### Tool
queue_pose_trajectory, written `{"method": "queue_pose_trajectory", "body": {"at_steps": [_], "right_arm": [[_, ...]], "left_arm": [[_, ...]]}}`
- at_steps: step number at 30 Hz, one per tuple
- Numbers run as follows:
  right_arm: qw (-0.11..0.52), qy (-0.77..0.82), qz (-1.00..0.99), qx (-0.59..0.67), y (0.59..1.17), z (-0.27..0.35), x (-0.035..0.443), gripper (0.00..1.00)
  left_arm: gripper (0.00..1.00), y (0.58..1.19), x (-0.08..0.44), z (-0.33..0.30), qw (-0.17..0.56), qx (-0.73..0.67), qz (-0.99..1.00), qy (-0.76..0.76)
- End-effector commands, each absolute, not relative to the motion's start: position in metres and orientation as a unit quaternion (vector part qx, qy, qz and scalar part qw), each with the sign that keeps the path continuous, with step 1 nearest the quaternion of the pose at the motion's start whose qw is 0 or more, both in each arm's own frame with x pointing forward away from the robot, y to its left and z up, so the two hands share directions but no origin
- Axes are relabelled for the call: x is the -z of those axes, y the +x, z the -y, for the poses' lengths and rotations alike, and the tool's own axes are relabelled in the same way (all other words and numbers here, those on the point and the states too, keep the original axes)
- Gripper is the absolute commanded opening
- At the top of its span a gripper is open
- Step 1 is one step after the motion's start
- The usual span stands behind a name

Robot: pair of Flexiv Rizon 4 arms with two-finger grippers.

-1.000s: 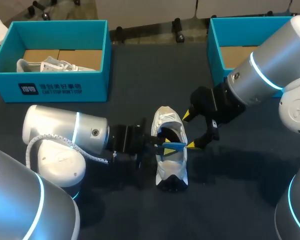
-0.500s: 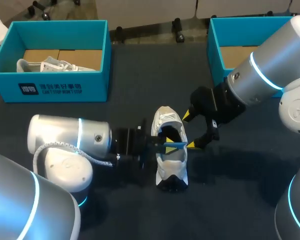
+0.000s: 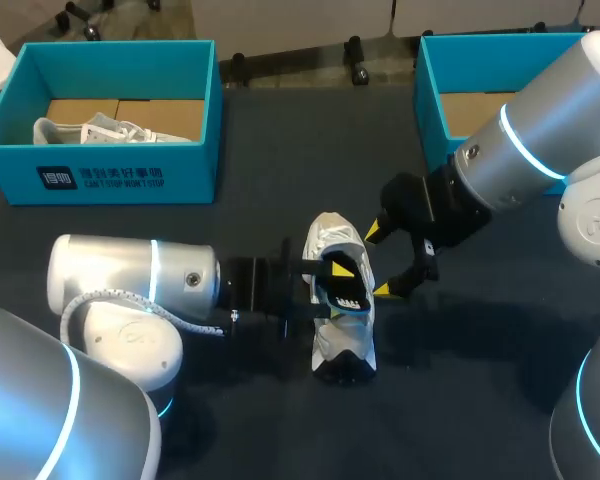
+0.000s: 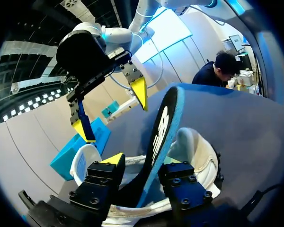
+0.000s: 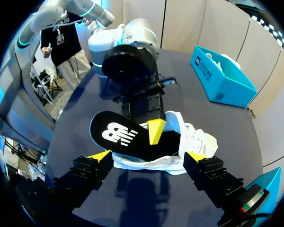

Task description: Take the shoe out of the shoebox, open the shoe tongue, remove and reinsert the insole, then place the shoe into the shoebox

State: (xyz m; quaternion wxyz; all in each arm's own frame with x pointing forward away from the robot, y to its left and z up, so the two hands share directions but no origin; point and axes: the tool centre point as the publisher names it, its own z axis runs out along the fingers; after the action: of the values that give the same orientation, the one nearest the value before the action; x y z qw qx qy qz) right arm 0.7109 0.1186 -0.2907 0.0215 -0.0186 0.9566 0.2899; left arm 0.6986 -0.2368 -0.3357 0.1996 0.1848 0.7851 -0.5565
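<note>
A white shoe (image 3: 340, 335) lies on the dark table between my arms, toe toward the far side. My left gripper (image 3: 332, 286) is at its opening, fingers parted. A black insole with a blue underside (image 3: 348, 290) leans between them, its toe end in the shoe. In the left wrist view the insole (image 4: 162, 127) stands on edge between the fingers of the left gripper (image 4: 142, 166), over the shoe (image 4: 201, 151). My right gripper (image 3: 384, 262) hovers open just right of the shoe. From the right wrist, the right gripper (image 5: 147, 156) faces the insole (image 5: 120, 136) and the shoe (image 5: 194, 139).
A teal shoebox (image 3: 120, 165) at the back left holds another white shoe (image 3: 105, 130). A second teal shoebox (image 3: 430, 95) stands at the back right, partly behind my right arm. Bare dark tabletop lies in front of the shoe.
My left gripper's fingers have spread apart. The insole has tipped from edge-on to showing its black face. The right arm has not moved.
</note>
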Motion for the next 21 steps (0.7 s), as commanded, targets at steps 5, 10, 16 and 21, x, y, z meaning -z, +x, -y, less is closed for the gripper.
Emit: {"method": "queue_pose_trajectory", "body": {"at_steps": [5,10,16,21], "right_arm": [[0.022,-0.018,-0.957,-0.29,0.711,-0.12,0.292,1.0],[0.022,-0.018,-0.957,-0.29,0.711,-0.12,0.292,1.0],[0.022,-0.018,-0.957,-0.29,0.711,-0.12,0.292,1.0],[0.022,-0.018,-0.957,-0.29,0.711,-0.12,0.292,1.0]], "left_arm": [[0.29,0.687,0.329,0.226,0.189,0.558,-0.785,0.191],[0.0,0.686,0.333,0.228,0.182,0.558,-0.787,0.193],[0.0,0.693,0.34,0.232,0.186,0.548,-0.788,0.211],[0.0,0.705,0.346,0.232,0.202,0.538,-0.788,0.22]]}}
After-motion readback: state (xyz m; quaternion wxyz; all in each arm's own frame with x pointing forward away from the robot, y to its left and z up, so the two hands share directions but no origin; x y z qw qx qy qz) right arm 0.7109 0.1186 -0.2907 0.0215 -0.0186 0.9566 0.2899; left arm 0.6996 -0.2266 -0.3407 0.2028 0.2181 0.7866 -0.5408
